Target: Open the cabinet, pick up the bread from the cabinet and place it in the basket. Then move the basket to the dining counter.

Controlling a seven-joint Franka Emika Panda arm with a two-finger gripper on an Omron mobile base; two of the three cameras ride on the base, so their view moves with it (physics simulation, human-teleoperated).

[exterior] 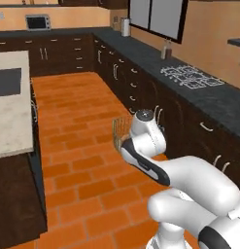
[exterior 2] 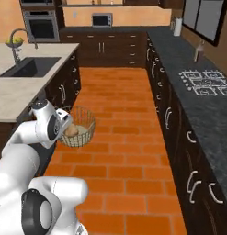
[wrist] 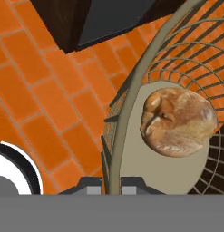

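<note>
The wire-mesh basket (exterior 2: 82, 127) hangs above the brick floor beside the dining counter (exterior 2: 23, 89), and my gripper (wrist: 111, 188) is shut on its rim (wrist: 131, 88). The rim runs up between the two fingertips (wrist: 93, 189). The golden-brown bread (wrist: 179, 121) lies on the basket's beige bottom and also peeks through the mesh (exterior 2: 71, 131). In the left base view the basket (exterior: 120, 129) is half hidden behind my hand, and the dining counter (exterior: 9, 112) lies to the left. The wall cabinet is out of view.
A black granite counter with a stove (exterior: 192, 78) and low drawers (exterior 2: 167, 114) runs along the right. The island holds a sink (exterior 2: 32, 66) and a fruit bowl (exterior 2: 14, 42). The orange brick floor (exterior 2: 119, 101) stretches between them.
</note>
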